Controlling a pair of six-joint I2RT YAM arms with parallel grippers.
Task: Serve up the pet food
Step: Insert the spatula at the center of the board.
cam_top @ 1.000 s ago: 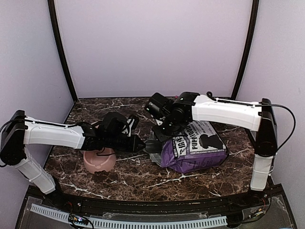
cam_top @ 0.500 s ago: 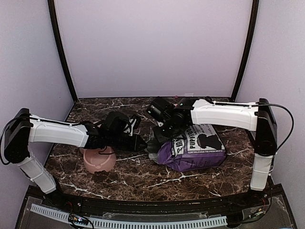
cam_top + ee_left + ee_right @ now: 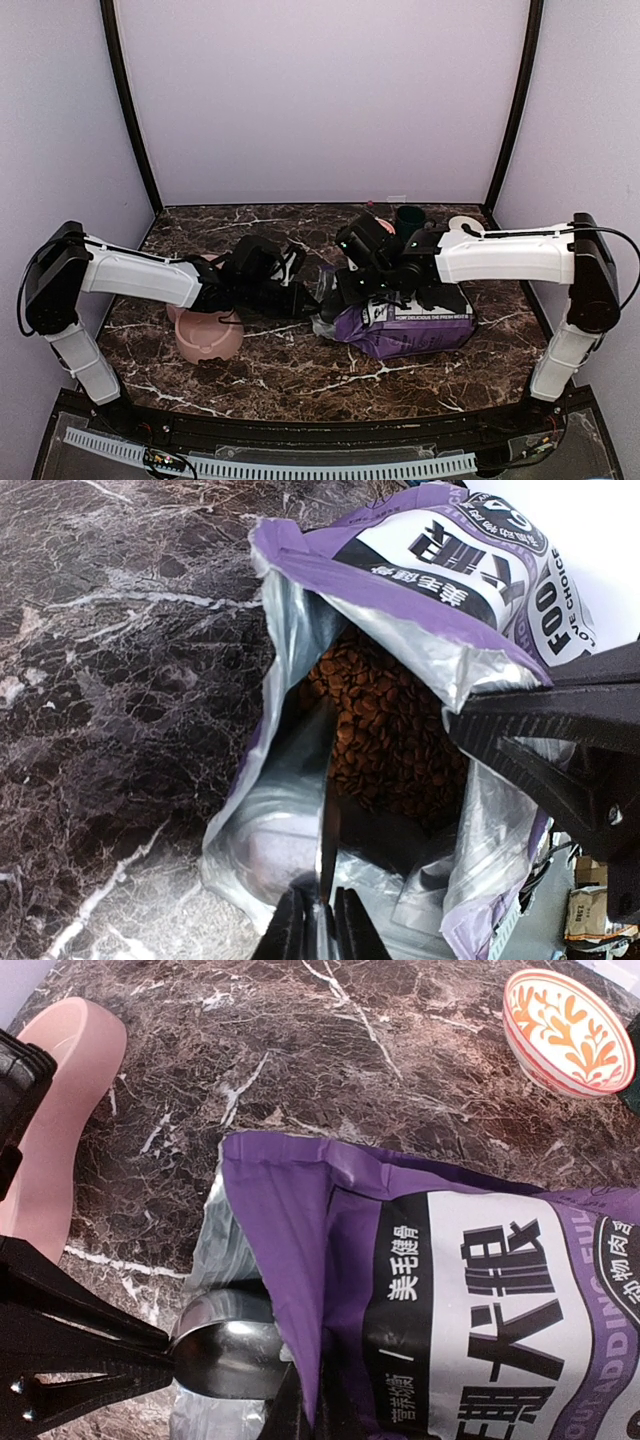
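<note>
- Pet food (image 3: pixel 390 730): a heap of small reddish-brown pellets inside the open bag, seen through its mouth in the left wrist view.
- Bag (image 3: pixel 420 325): purple and white with a silver lining, lying on its side right of centre on the desk (image 3: pixel 300 370), mouth facing left.
- Right gripper (image 3: pixel 300 1412): fingers together, pinching the upper purple lip of the bag's mouth.
- Left gripper (image 3: pixel 318 918): clamped on the handle of a metal spoon (image 3: pixel 225 1352), at the bag's mouth.
- Spoon: its bowl lies inside the mouth over the silver lining. It seems to reach the edge of the heap, but it shows edge-on and contact is unclear.
- Pink bowl (image 3: pixel 207 338): on the desk under the left arm, apart from the bag.
- Patterned bowl (image 3: pixel 568 1030) and green cup (image 3: pixel 408 218): at the desk's far side, behind the bag.
</note>
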